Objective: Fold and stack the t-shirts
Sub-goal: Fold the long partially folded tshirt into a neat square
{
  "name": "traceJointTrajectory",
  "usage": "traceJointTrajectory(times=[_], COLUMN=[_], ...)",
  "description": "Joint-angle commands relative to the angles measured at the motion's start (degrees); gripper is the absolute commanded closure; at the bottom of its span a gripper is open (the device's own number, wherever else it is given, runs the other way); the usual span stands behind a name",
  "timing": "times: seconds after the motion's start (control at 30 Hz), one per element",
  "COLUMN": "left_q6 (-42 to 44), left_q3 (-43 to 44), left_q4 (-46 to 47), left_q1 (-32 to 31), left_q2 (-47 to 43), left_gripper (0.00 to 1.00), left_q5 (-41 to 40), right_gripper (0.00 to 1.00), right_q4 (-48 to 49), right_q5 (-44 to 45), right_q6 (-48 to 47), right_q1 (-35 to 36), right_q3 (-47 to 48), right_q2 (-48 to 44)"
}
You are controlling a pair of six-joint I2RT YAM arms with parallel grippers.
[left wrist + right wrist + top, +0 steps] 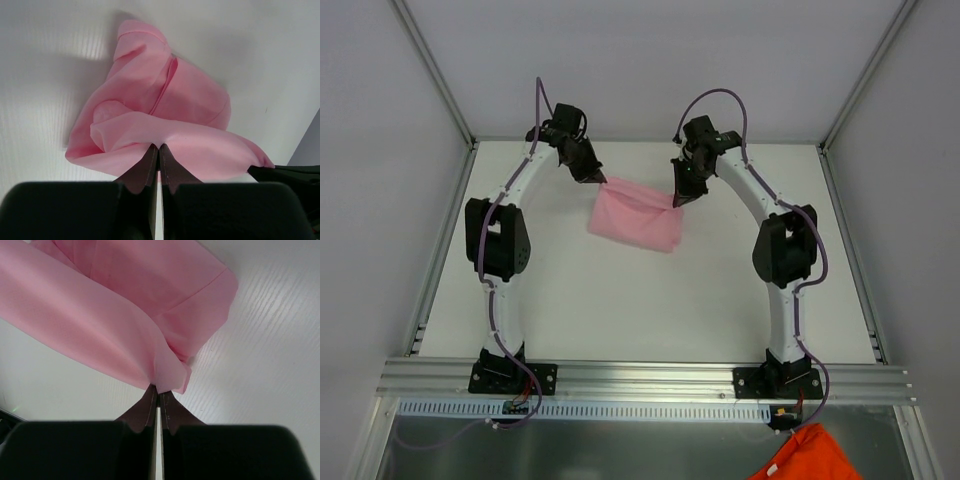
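One pink t-shirt (635, 218) lies folded into a rough rectangle at the far middle of the white table (620, 310), between the two arms. Its long axis runs left to right, slightly skewed, so the left end sits a little farther away than the right end. The far long edge is pinched at both corners. The left gripper (599, 179) has its jaws closed tight on the far left corner, and the right gripper (680, 199) has its jaws closed tight on the far right corner.

In the left wrist view the fingertips of the left gripper (158, 146) meet on a thin fold of pink fabric, and the cloth spreads away from them in loose, rounded folds, with a seam running across the upper layer. The tip of the right gripper (287, 174) shows at the right edge, touching the fabric. In the right wrist view the right gripper (157, 388) nips a small gathered point, and a broad band of cloth sweeps off to the left.

Both arms curve in toward the shirt from either side. An aluminium rail (640, 378) crosses the near edge, and an orange cloth (808, 456) lies beyond it at the near right, well apart from the shirt
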Motion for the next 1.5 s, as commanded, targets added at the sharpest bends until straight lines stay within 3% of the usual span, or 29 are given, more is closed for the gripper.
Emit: traceJointTrajectory(times=[0.0, 0.3, 0.33, 0.37, 0.4, 0.43, 0.47, 0.53, 0.67, 0.77, 0.8, 0.87, 0.9, 0.93, 1.17, 1.47], left_q6=[1.7, 1.9, 1.8, 1.9, 1.8, 1.7, 1.7, 1.9, 2.6, 3.0, 3.2, 3.3, 3.3, 3.2, 2.3, 0.3], left_q3=[5.8, 7.7, 7.8, 7.8, 7.7, 7.7, 7.7, 7.8, 7.4, 7.4, 7.3, 7.3, 6.4, 5.5, -1.4, -13.3], left_q4=[-2.5, -2.1, -1.7, -1.6, -1.5, -1.0, -0.7, 0.0, 0.9, 1.7, 1.8, 1.9, 2.5, 3.2, 9.3, 17.0], left_q1=[0.8, 1.0, 1.0, 1.1, 1.1, 1.1, 1.1, 1.3, 1.8, 2.2, 2.2, 2.2, 2.2, 2.3, 2.2, 1.9], left_q2=[2.7, 7.1, 7.5, 8.2, 8.5, 8.8, 9.1, 9.2, 7.6, 5.4, 4.7, 2.5, 1.4, 0.4, -7.8, -7.1], left_gripper=[1.00, 1.00, 1.00, 0.90, 0.73, 0.26, 0.07, 0.01, 0.01, 0.01, 0.01, 0.01, 0.01, 0.01, 0.01, 0.01], left_q5=[-1.8, -1.6, -1.0, -0.9, -1.1, -1.1, -1.2, -1.3, -1.5, -0.7, -0.5, -0.2, 0.2, 0.6, 5.0, 15.9], right_gripper=[0.99, 0.99, 0.93, 0.80, 0.67, 0.46, 0.41, 0.22, 0.17, 0.21, 0.27, 0.52, 0.90, 0.99, 0.99, 0.99], right_q4=[0.8, 1.9, 1.9, 1.6, 1.2, 1.5, 1.8, 2.7, 4.8, 6.3, 6.3, 6.5, 6.4, 6.4, 7.1, 10.2], right_q5=[0.8, 6.7, 7.9, 8.9, 12.0, 13.9, 15.4, 17.9, 17.9, 16.3, 15.9, 14.4, 13.4, 13.3, 6.2, -0.3], right_q6=[0.0, -2.1, -2.3, -2.6, -3.3, -3.8, -4.2, -4.7, -4.4, -4.1, -4.1, -3.7, -3.3, -2.9, -1.8, -1.4], right_q1=[-0.7, -1.0, -1.0, -1.1, -1.0, -1.1, -1.1, -1.2, -1.2, -1.2, -1.2, -1.1, -1.1, -1.1, -0.1, -0.1], right_q3=[3.4, 8.2, 10.0, 11.0, 12.0, 12.6, 12.8, 12.8, 10.6, 7.5, 6.8, 5.0, 3.4, 2.6, -8.4, -21.4], right_q2=[1.0, 3.2, 4.2, 4.8, 5.4, 6.0, 6.1, 6.2, 3.9, 0.7, 0.0, -2.4, -3.2, -3.8, -13.7, -19.3])
